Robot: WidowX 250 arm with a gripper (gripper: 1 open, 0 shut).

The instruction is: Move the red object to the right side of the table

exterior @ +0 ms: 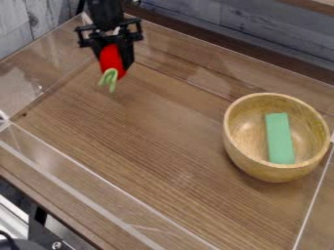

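Across the whole view the brown wood-grain worktop (pixel 144 146) is spread, fenced by low clear acrylic walls (pixel 53 161) that are presumably fitted so that nothing can roll off its edges. Most of its surface lies bare, which leaves an open lane from the far left toward the right.

On the right side a round light-wood bowl (pixel 276 137) is stood upright on the wood, and a green rectangular block (pixel 278 137) is laid flat inside it. Both are well apart from the arm and play no part in the job, though the bowl takes up much of the ground on the right, so a free patch near or beyond it would have to be chosen for the set-down.

At the far left the black pincer (pixel 112 61) is pointed steeply downward, and its jaws are clamped on the red object (pixel 111 61), a small toy fruit gripped by its red body so that its green leafy end (pixel 108 80) hangs free below. The fruit is held clear of the wood rather than dragged across it, judging by the gap beneath the leaf, which suits carrying it sideways without snagging. The task is judged to be in its carrying stage, with the release on the right not yet done.
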